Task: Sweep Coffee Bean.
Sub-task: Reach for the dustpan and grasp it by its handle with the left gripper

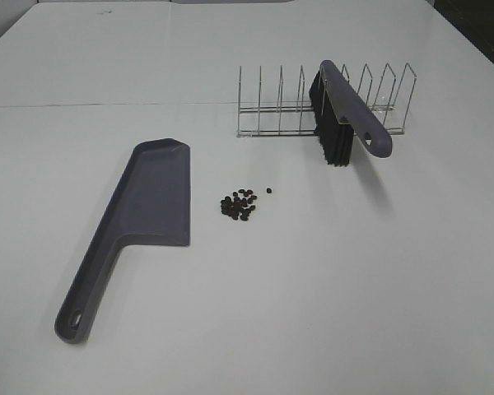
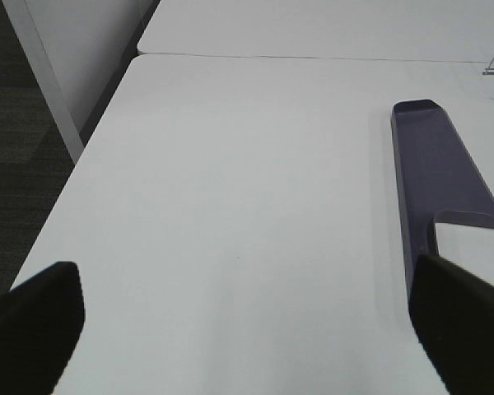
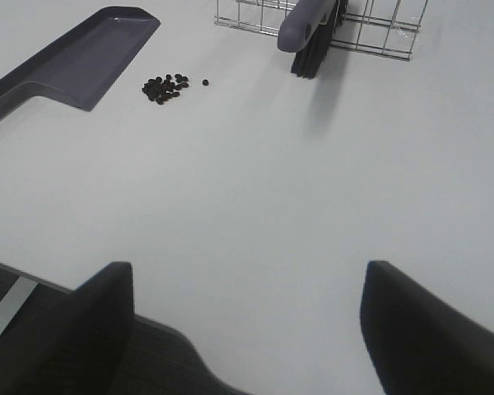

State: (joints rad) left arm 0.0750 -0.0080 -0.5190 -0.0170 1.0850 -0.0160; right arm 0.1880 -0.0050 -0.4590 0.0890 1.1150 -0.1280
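The coffee bean (image 1: 240, 206) pile lies on the white table just right of the grey-purple dustpan (image 1: 144, 214), with one bean slightly apart. The brush (image 1: 350, 111) leans in a wire rack (image 1: 313, 103) behind them, bristles down. Neither gripper appears in the exterior high view. My left gripper (image 2: 247, 341) is open over bare table, with the dustpan (image 2: 440, 173) ahead beside one of its fingers (image 2: 465, 325). My right gripper (image 3: 247, 329) is open and holds nothing, well back from the beans (image 3: 166, 87), the dustpan (image 3: 74, 62) and the brush (image 3: 311, 29).
The table's left edge (image 2: 82, 164) drops to dark floor. Its near edge (image 3: 33, 280) lies under my right gripper. A second table (image 1: 148, 41) adjoins at the back. The rack (image 3: 379, 33) stands behind the beans.
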